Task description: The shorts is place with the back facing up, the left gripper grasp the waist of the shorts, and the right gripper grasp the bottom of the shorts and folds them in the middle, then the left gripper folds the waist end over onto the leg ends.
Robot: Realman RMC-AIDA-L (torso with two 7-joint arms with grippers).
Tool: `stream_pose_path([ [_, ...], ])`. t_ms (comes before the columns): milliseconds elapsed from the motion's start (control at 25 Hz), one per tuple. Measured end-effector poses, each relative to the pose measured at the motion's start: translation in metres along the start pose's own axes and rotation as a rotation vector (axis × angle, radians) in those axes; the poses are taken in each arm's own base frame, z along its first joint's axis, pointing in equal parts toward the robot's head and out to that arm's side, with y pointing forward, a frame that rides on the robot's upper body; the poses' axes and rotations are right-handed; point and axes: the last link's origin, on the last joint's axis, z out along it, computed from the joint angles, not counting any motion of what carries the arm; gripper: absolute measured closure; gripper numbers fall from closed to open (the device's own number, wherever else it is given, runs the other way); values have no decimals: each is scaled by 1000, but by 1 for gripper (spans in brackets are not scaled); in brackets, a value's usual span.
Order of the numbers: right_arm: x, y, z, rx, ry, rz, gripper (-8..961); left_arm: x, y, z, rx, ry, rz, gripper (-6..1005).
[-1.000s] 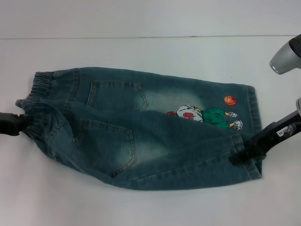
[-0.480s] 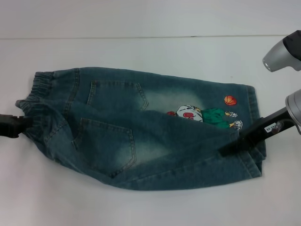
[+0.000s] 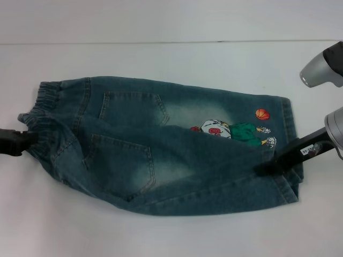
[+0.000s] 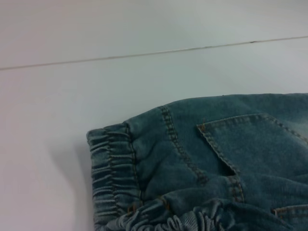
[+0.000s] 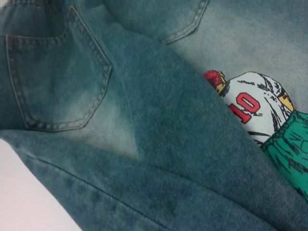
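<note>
**The left gripper holds folded denim shorts on a white table**

The shorts [image 3: 161,150] lie across the middle of the white table [image 3: 171,59], back up, with the near leg folded over the far one. The waist [image 3: 45,120] is at the robot's left, the leg ends [image 3: 286,155] at its right.

The left gripper [image 3: 25,142] reaches in level from the left edge and is clamped on the bunched waist. Its wrist view shows the ruffled elastic band and one back pocket [image 4: 255,144].

The right gripper [image 3: 268,167] comes in from the right on a slanted, labelled arm, its tip pressed against the near leg's hem. Whether its fingers are open or closed cannot be told. Its wrist view shows the basketball-player print [image 5: 255,108] partly covered by the folded leg.
</note>
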Motion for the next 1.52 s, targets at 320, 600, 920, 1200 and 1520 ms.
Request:
stream_pose_path([
  [320, 11, 0, -21, -56, -121, 1, 878, -1, -2, -3, 3, 9, -15, 957],
  [600, 34, -14, -71, -57, -353, 44, 905, 7, -7, -9, 11, 58, -51, 957],
  [920, 37, -43, -78, 77, -489, 96, 905, 41, -7, -1, 26, 139, -66, 957],
  [1200, 28, -58, -75, 167, -547, 140, 906, 64, -7, 18, 77, 188, -59, 957],
  [1520, 24, -66, -71, 214, -569, 160, 905, 70, -10, 31, 139, 208, -59, 957],
])
